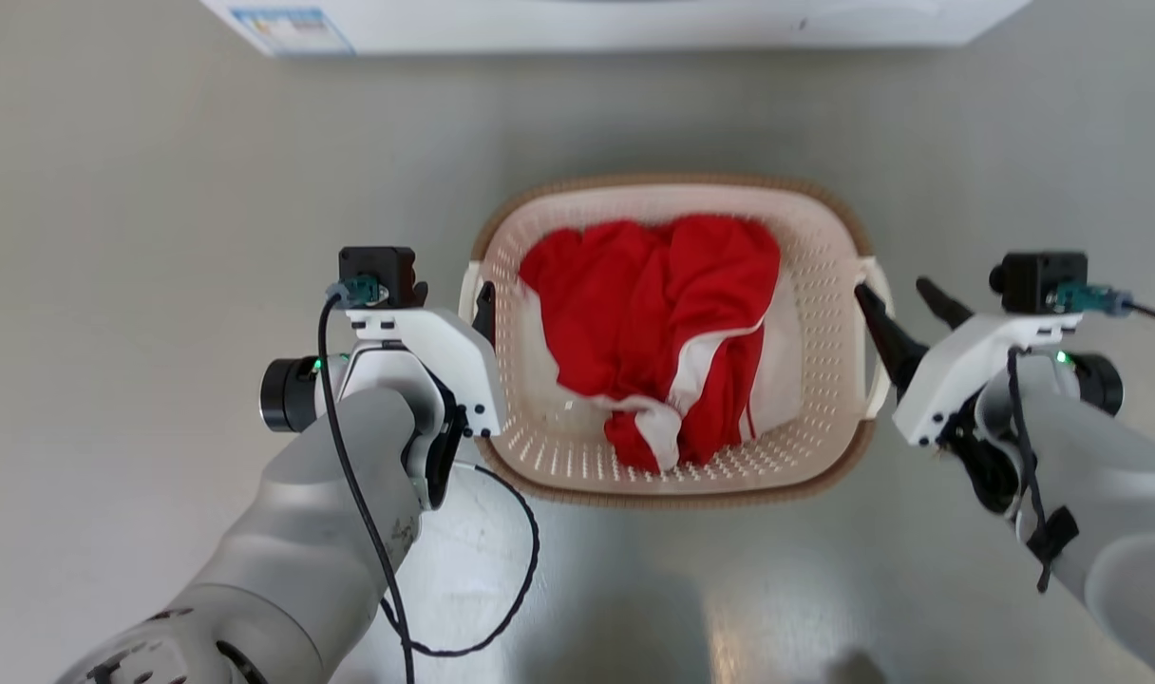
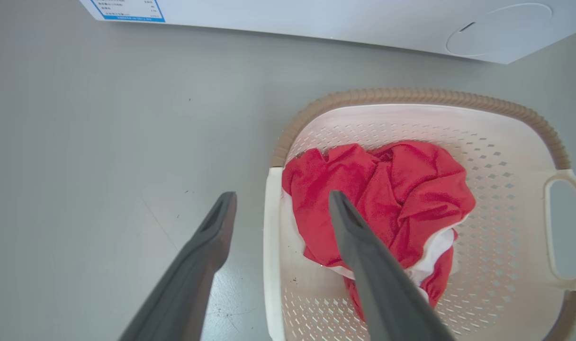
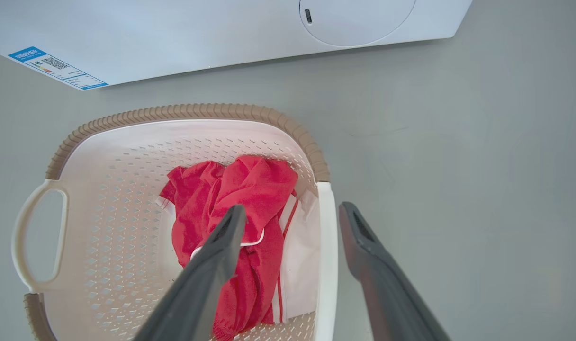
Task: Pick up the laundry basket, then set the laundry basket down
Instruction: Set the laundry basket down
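The laundry basket (image 1: pixel 818 285) is cream perforated plastic with a brown woven-look rim, and it stands on the grey floor with a red and white garment (image 1: pixel 653 313) inside. My left gripper (image 1: pixel 475 306) is open at the basket's left side. In the left wrist view the left gripper (image 2: pixel 281 201) has the white left handle (image 2: pixel 270 237) between its fingers, apart from both. My right gripper (image 1: pixel 893 291) is open at the right side. In the right wrist view the right gripper (image 3: pixel 292 215) straddles the right handle (image 3: pixel 327 246) the same way, one finger inside the basket (image 3: pixel 127 156).
A white washing machine (image 1: pixel 634 24) stands just beyond the basket, with a blue label (image 1: pixel 288 28) at its left end. Grey floor (image 1: pixel 141 237) lies open to both sides. A black cable (image 1: pixel 511 589) loops from my left forearm.
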Controlling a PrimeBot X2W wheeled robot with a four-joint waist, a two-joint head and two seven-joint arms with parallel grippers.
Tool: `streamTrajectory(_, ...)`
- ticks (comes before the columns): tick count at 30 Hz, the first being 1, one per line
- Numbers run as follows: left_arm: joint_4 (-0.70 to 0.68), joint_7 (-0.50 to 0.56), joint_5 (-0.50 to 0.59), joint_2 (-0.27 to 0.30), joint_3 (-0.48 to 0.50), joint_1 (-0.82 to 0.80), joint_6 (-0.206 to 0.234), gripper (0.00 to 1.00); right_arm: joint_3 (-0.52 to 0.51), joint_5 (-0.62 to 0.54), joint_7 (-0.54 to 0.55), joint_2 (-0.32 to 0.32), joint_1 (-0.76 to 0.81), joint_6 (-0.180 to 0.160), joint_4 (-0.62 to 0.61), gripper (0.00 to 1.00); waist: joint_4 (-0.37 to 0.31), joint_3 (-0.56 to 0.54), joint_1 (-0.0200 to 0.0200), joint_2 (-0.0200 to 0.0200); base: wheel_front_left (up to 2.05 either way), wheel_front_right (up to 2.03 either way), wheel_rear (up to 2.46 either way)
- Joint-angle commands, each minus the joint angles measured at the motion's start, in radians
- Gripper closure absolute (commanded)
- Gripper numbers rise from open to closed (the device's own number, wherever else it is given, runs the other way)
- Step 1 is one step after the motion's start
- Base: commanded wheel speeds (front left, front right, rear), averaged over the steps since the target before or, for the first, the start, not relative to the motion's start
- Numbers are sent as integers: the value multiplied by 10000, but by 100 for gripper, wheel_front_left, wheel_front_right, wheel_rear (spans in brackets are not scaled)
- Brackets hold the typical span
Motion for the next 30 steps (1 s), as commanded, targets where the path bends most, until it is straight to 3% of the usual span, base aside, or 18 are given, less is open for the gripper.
streamTrajectory(1, -72, -102, 240, 150, 284, 219, -65, 0, 90, -14, -118, -53, 659, 62, 36, 0, -69, -583, 0, 0, 0, 0, 0)
streamTrajectory(7, -374, -103, 1483, 151, 1391, 794, -241, 0, -168, -201, -133, -21, 1141, 62, -37, 0, -72, -1803, 0, 0, 0, 0, 0)
streamTrajectory(15, -1291, -104, 3410, 431, 3086, 1973, -317, 0, -1267, -1118, -136, 126, 1764, 62, -261, 0, -119, -3278, 0, 0, 0, 0, 0)
streamTrajectory(25, -3205, -104, 5888, 785, 5564, 3922, -309, 0, -4007, -3365, -137, 165, 3099, 62, -1160, 0, -125, -4806, 0, 0, 0, 0, 0)
streamTrajectory(30, -3842, -104, 6611, 790, 6305, 4563, -373, 0, -5135, -4326, -137, 164, 3790, 62, -1644, 0, -67, -5232, 0, 0, 0, 0, 0)
